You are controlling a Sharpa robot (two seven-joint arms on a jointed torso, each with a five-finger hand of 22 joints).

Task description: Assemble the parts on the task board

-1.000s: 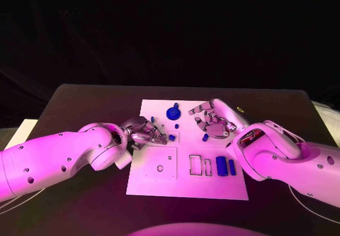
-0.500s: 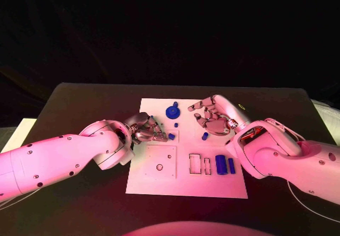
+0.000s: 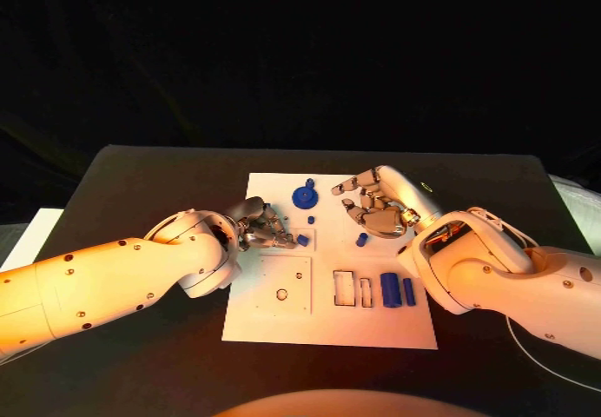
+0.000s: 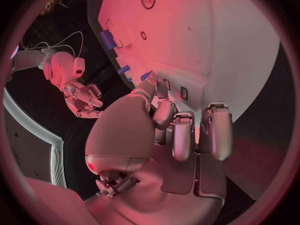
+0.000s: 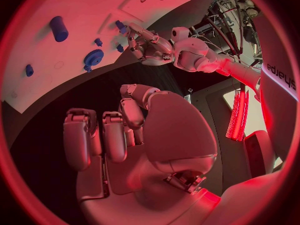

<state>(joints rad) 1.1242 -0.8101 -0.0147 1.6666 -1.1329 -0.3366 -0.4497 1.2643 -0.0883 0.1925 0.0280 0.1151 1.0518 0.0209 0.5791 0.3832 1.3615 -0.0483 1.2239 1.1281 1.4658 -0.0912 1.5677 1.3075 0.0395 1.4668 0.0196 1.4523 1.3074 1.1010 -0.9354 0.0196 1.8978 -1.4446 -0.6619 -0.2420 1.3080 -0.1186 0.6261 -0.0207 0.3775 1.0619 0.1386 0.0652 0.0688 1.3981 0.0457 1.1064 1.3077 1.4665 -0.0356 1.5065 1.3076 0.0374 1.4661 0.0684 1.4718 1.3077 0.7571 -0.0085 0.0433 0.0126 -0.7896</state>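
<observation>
Bkgd: dark, unlit behind table | Furn: black table [image 3: 150,187], rectangular top | Light: red strip lamp [image 5: 238,116], upright | Floor: not discernible

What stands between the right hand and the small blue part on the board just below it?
Nothing visible. The right hand hovers open above the task board, and the small blue part lies on bare board just beneath its fingers. The blue gear sits off to the side.

Robotics lab: black table [image 3: 150,182], white task board [image 3: 282,321], dark backdrop, cabling and equipment rack [image 5: 234,10].
</observation>
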